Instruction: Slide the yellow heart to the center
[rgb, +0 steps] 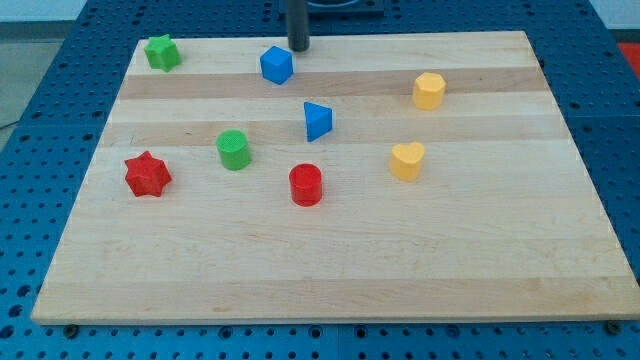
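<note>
The yellow heart lies on the wooden board, right of the middle. My tip is at the view's top, near the board's far edge, just up and right of the blue cube. It is far from the yellow heart and touches no block. The rod runs up out of the view.
A yellow hexagonal block sits up and right of the heart. A blue triangle, a red cylinder, a green cylinder, a red star and a green star lie to the left.
</note>
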